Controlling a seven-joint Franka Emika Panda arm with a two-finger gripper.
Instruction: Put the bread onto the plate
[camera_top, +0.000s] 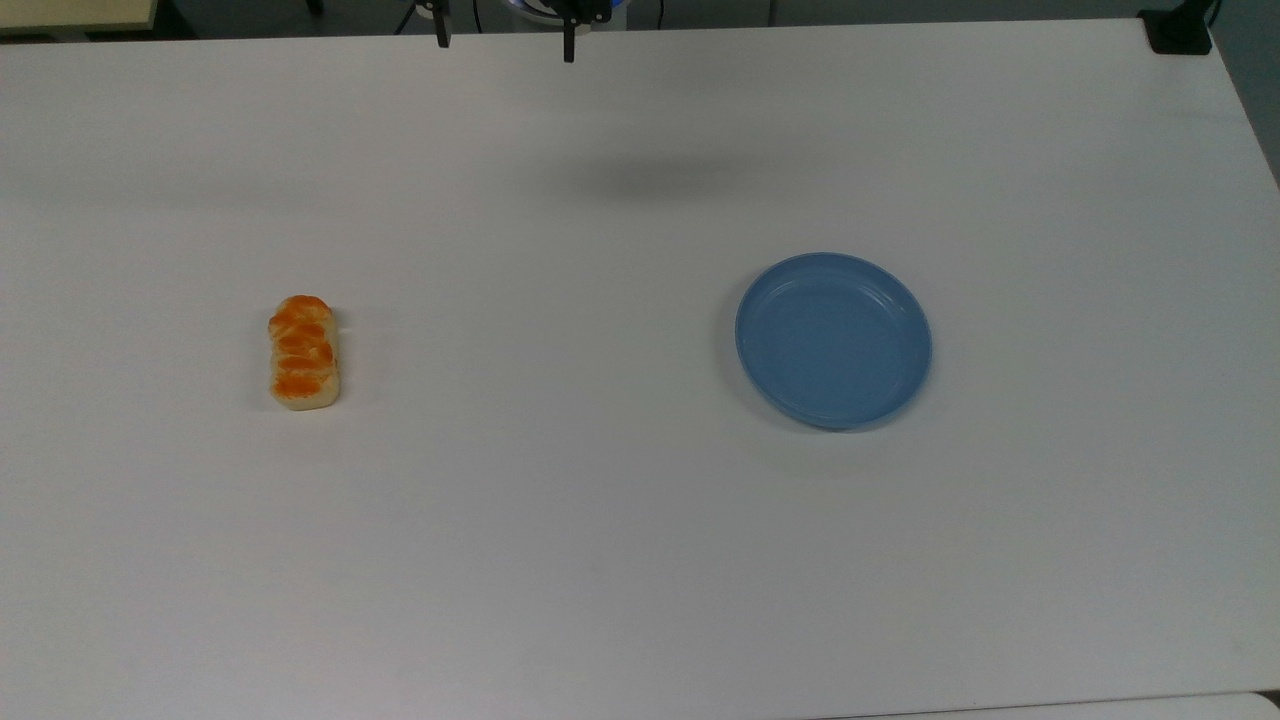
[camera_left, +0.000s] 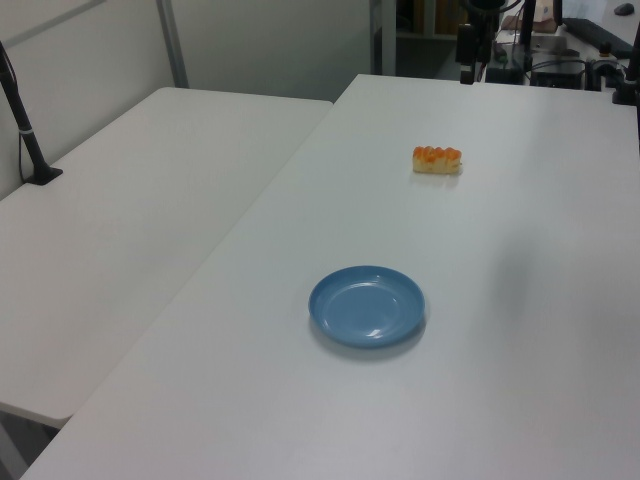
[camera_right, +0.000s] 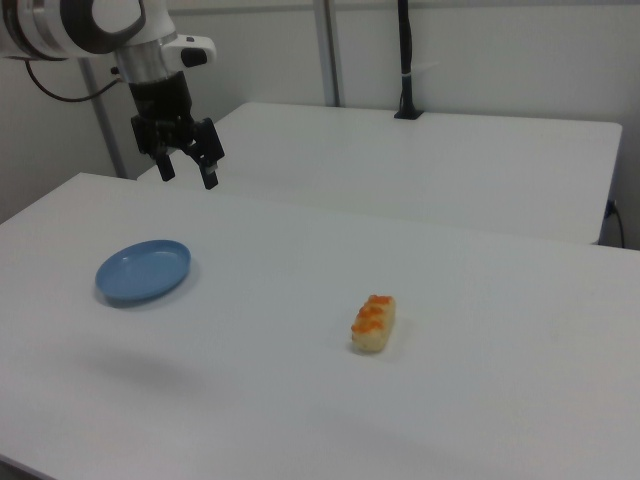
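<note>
The bread (camera_top: 303, 352), a small roll with an orange-brown lumpy top, lies on the white table (camera_top: 600, 520) toward the top view's left. The empty round blue plate (camera_top: 833, 340) sits apart from it on the top view's right. The right view has the bread (camera_right: 374, 322) at centre and the plate (camera_right: 144, 271) at its left. My gripper (camera_right: 188, 177) hangs open and empty high above the table's near edge, appearing above the plate in the right view. In the top view the gripper (camera_top: 505, 47) pokes in at the upper edge, far from both objects. The left view shows the bread (camera_left: 437, 159) beyond the plate (camera_left: 367, 306).
A second white table (camera_left: 130, 230) adjoins this one on the left view's left, with a black post (camera_left: 25, 120) standing on it. A black clamp (camera_top: 1180, 30) sits at the table's corner in the top view's upper right.
</note>
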